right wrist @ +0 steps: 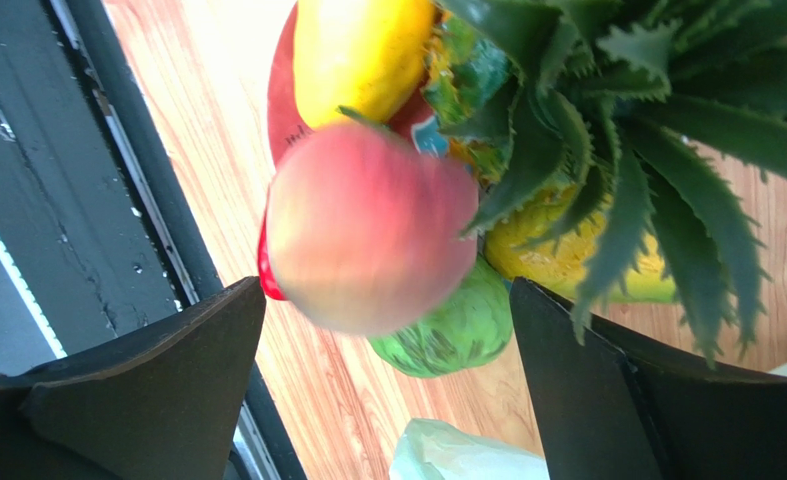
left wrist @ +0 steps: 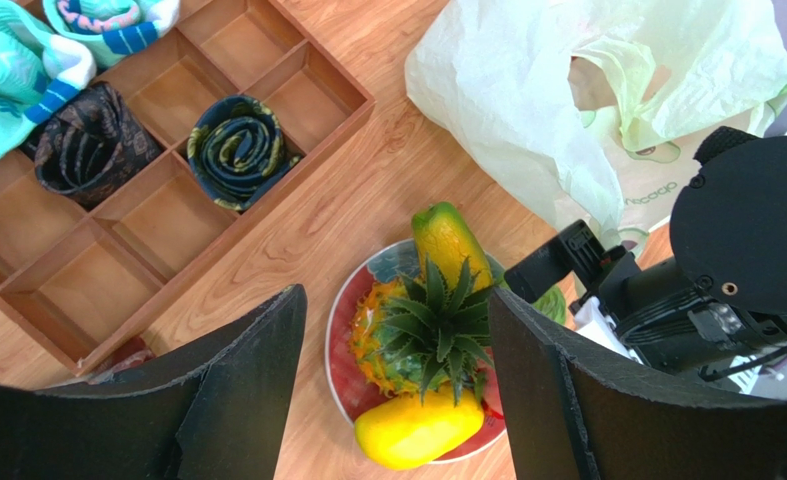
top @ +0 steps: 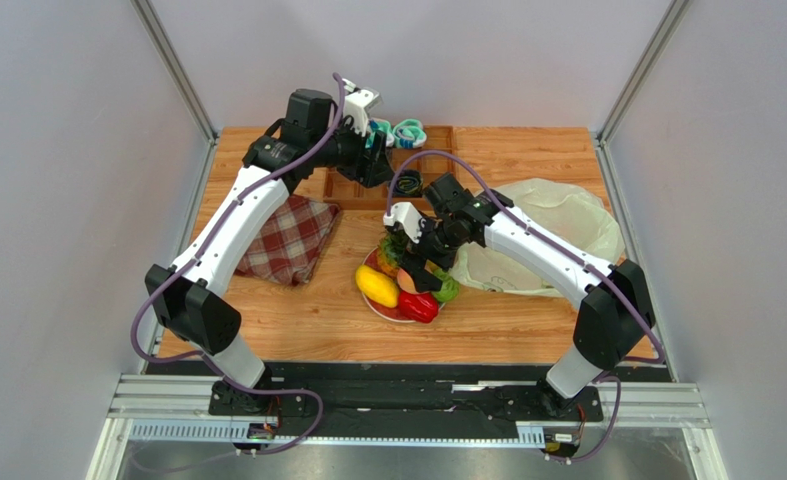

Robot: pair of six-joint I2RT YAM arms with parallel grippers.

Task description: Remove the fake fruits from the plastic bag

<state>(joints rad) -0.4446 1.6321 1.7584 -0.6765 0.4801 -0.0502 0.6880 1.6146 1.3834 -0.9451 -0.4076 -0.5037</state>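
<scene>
From the top view, your right pincer [top: 422, 268] hangs directly over the plate [top: 391, 316]. The fake fruits are heaped there: pineapple [top: 389, 254], yellow mango [top: 377, 287] and red bell pepper [top: 418, 306]. The plastic bag [top: 559, 215] lies slumped on the surface just right of the plate, under the right forearm. That arm is clearly the nearer one for any return to the bag. Your left pincer [top: 375, 165] is well apart, at the far wooden divider tray [top: 437, 140].

In the left wrist view, the left pincer [left wrist: 395, 293] is spread wide and grasps nothing. It looks down on the pineapple [left wrist: 427, 320], the mango [left wrist: 417, 432] and an elongated green-yellow fruit [left wrist: 447, 238] on the plate [left wrist: 338, 340]. The bag [left wrist: 522, 90] gapes beyond the plate. I cannot tell whether any fruit remains inside it.

In the right wrist view, the relation to watch is the peach [right wrist: 367, 230]. It sits straight ahead of the right pincer [right wrist: 387, 290], centred in the gap between the fingers. The pincer looks released, since the fingers stand wider than the fruit and clear space shows on one side. The peach is blurred, with the mango [right wrist: 362, 55] and the green round piece [right wrist: 449, 335] beside it and the pineapple crown [right wrist: 607, 150] close on one side. A corner of the bag [right wrist: 447, 456] shows at the frame's lower edge. I judge the peach is landing on the pile. Lift straight away, clear of the crown.
</scene>
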